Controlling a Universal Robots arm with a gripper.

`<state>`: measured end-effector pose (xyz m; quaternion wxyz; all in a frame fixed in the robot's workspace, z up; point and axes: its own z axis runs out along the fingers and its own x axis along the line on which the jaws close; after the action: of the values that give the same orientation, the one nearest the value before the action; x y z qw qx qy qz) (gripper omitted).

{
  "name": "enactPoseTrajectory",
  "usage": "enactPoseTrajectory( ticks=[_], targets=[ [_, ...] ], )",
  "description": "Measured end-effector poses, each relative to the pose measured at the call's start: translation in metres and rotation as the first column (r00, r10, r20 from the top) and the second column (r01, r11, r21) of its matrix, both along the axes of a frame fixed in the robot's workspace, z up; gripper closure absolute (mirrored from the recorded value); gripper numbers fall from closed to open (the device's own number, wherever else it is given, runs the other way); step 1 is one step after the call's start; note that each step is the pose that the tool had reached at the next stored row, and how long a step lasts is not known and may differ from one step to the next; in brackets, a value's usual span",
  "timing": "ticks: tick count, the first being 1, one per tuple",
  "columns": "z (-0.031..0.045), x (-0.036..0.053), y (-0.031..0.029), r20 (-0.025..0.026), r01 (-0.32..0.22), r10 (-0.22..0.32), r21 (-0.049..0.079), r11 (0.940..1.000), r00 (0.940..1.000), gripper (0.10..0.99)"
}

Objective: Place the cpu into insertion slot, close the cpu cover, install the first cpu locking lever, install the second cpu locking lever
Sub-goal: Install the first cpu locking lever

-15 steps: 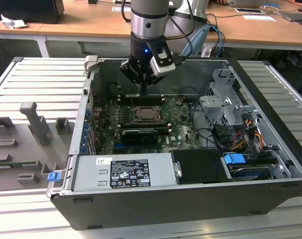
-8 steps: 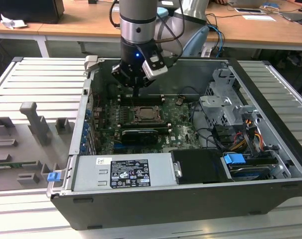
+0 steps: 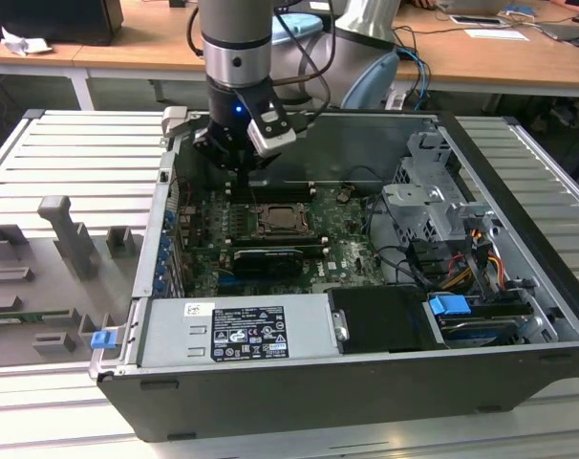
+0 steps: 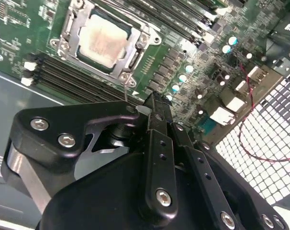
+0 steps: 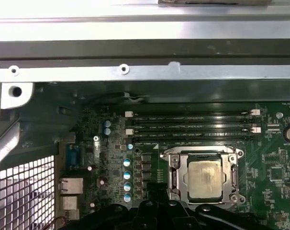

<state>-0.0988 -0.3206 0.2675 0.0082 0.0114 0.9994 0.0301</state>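
We see the gripper [image 4: 157, 101] low inside the open computer case [image 3: 519, 287], just above the green board [image 5: 274, 177] and close beside the socket [image 3: 283, 221]. Its fingers [image 4: 155, 143] are pressed together and grip nothing. The chip [image 4: 103, 40] lies flat in the socket, with the cover frame [image 4: 70, 28] lying down around it.

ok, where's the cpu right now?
The cpu sits on the green board, mid-case in the exterior view, framed by the metal cover, with the long memory slots alongside.
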Motion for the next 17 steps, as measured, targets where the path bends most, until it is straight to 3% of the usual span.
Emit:
enactPoseTrajectory(
  ticks=[2,7,17],
  targets=[
    [-0.0008,-0.0015,0.001,0.0004,0.0,0.0,0.0,1.0,1.0,0.98],
    [-0.0046,-0.0044,0.0107,0.0006,0.0,0.0,0.0,1.0,1.0,0.98],
    [-0.0089,-0.0027,0.0262,0.0005,0.0,0.0,0.0,1.0,1.0,0.98]
  ],
)
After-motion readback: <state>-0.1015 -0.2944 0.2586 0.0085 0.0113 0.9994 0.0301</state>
